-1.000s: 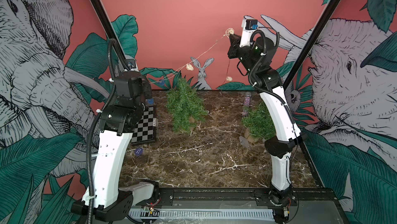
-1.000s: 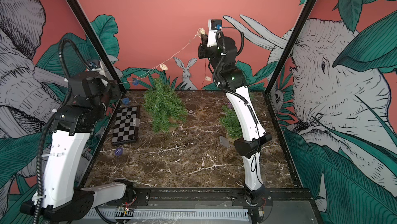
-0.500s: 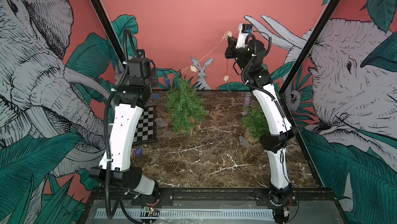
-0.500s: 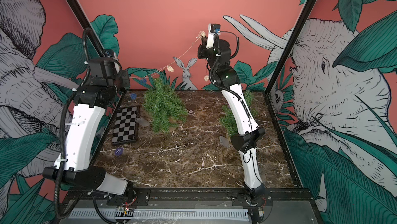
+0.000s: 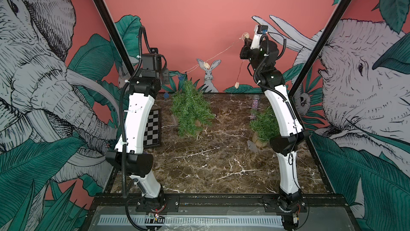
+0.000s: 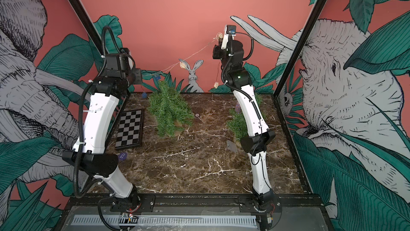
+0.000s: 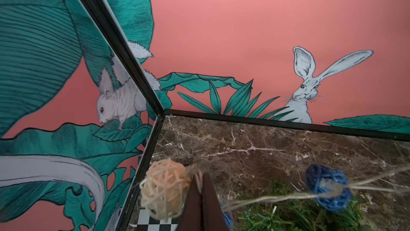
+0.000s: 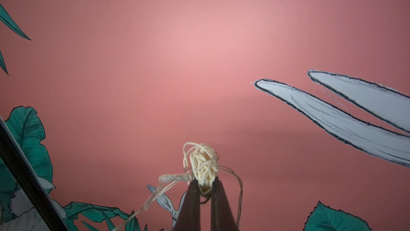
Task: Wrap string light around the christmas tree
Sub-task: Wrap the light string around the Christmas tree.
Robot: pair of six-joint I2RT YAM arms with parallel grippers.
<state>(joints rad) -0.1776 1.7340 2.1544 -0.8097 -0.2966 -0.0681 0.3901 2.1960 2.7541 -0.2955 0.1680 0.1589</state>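
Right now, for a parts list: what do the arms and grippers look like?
Left arm and right arm: curved white shells, black joints, black ribbed conduits tied on. Left gripper and right gripper: slim dark-brown tapered fingers.

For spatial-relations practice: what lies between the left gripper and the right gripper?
The string light spans the air from left gripper to right gripper, carrying a cream ball and a blue ball, in both top views.
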